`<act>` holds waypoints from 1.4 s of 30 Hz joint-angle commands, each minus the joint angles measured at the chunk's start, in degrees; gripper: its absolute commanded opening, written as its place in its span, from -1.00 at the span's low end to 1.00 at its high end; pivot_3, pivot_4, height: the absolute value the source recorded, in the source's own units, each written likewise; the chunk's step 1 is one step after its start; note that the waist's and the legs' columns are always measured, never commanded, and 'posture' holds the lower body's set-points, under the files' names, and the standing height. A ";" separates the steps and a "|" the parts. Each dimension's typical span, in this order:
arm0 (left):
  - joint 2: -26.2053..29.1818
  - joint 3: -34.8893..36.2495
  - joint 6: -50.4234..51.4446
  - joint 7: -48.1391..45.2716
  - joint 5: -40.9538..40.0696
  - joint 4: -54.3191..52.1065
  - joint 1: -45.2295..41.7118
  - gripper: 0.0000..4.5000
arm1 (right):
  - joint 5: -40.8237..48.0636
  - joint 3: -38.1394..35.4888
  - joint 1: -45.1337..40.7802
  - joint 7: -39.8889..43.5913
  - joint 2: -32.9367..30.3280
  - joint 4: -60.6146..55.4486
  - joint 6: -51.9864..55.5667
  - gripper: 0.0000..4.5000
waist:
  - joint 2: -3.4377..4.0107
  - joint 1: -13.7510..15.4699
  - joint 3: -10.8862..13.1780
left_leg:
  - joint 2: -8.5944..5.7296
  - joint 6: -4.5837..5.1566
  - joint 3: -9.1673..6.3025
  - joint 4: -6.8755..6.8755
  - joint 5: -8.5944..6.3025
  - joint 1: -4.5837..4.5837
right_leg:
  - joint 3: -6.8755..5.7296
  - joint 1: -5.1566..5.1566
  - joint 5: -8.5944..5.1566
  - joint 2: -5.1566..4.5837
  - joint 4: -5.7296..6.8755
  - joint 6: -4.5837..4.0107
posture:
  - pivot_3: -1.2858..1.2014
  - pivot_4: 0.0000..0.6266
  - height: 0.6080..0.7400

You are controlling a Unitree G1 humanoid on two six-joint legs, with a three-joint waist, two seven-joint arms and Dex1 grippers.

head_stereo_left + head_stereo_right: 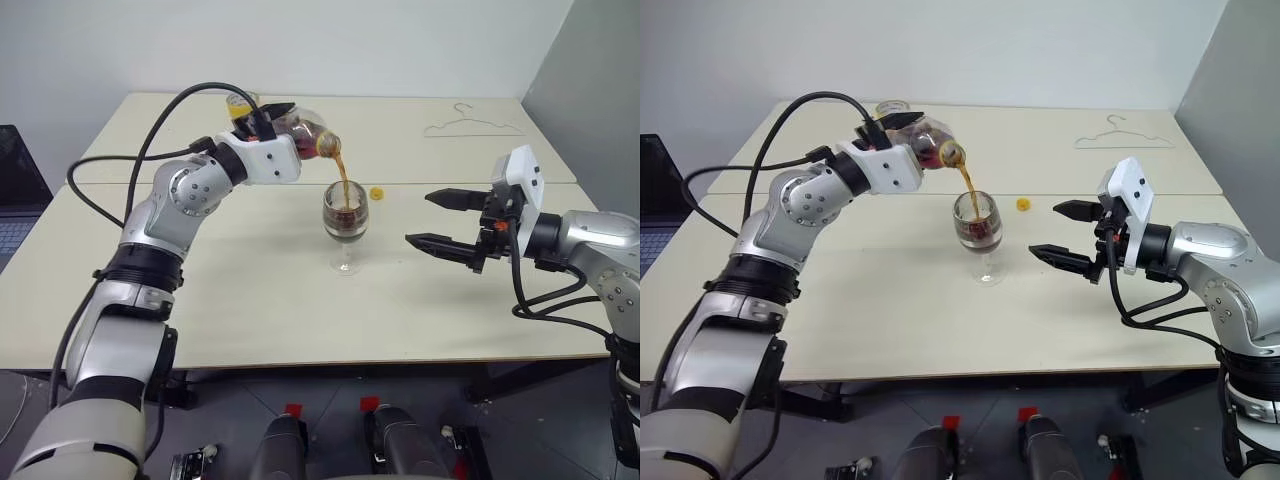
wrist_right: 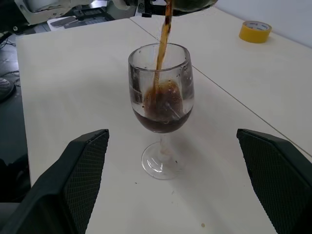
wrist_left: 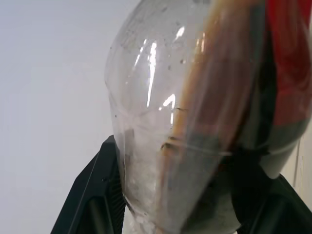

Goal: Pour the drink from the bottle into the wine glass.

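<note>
1. Right now the left gripper pinches the tilted bottle above the wine glass.
2. Drink streams into the glass, mid-table.
3. Right gripper hangs spread beside it.

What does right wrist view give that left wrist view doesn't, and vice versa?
Right wrist only: the wine glass standing on the table, the drink's stream falling into it, a yellow tape roll, and the open right claw. Left wrist only: the left claw shut on the bottle's clear body and its red label. Both: the bottle and the drink.
</note>
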 commanded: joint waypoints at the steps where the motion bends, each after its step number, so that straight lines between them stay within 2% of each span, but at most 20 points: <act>1: -0.59 4.07 4.29 -2.15 -6.54 -3.53 0.25 0.15 | 0.02 -0.33 -1.23 0.31 -0.48 -0.35 -1.28 1.00 | 0.00 -0.03 0.00 | 0.00 0.00 0.00 0.00 0.00 0.02 | 0.01 0.00 0.00 0.00 0.04 0.00 | 0.03 -0.52 1.00; 8: -4.43 15.35 25.84 -4.10 -23.84 -10.63 4.92 0.15 | -0.35 0.46 -1.95 1.38 -0.75 1.07 -1.93 1.00 | 0.00 -0.13 0.00 | -0.02 0.00 0.02 0.22 0.01 0.13 | 0.06 0.00 -0.03 0.01 0.41 -0.01 | 0.03 -0.52 1.00; 13: -4.83 22.05 39.10 -0.70 -30.31 -15.74 10.15 0.15 | -0.26 1.12 -2.59 2.35 -0.53 2.73 -2.41 1.00 | 0.00 -0.43 0.00 | 0.01 0.01 -0.02 0.51 0.01 0.18 | 0.06 0.04 -0.03 0.06 0.67 -0.01 | 0.03 -0.52 1.00; 17: -5.47 26.60 44.93 3.10 -33.49 -17.74 15.28 0.15 | -0.35 2.00 -2.52 2.93 -0.34 3.70 -2.50 1.00 | 0.00 -0.50 0.00 | 0.03 0.01 -0.05 0.80 0.01 0.18 | 0.06 0.15 0.02 0.06 0.69 0.07 | 0.03 -0.52 1.00; 24: -7.26 28.91 45.15 6.47 -34.48 -16.75 20.91 0.15 | -1.21 4.33 -3.67 3.87 0.39 5.64 -3.17 1.00 | -0.01 0.07 0.00 | 0.02 0.03 -0.08 0.85 0.02 0.18 | 0.03 0.19 0.04 0.06 0.68 0.09 | 0.03 -0.52 1.00; 40: -9.77 27.95 40.03 8.30 -33.56 -8.93 22.91 0.15 | -1.91 5.80 -4.58 4.46 1.41 5.71 -3.16 1.00 | -0.01 0.04 0.00 | 0.01 0.03 -0.06 0.82 0.02 0.17 | 0.04 0.18 0.04 0.06 0.64 0.09 | 0.03 -0.52 1.00; 42: -9.68 27.87 39.91 8.40 -33.40 -8.90 23.03 0.35 | -2.00 5.87 -4.60 4.49 1.40 5.74 -3.21 1.00 | -0.01 0.04 0.00 | 0.01 0.03 -0.06 0.82 0.02 0.17 | 0.05 0.18 0.04 0.06 0.64 0.09 | 0.03 -0.52 1.00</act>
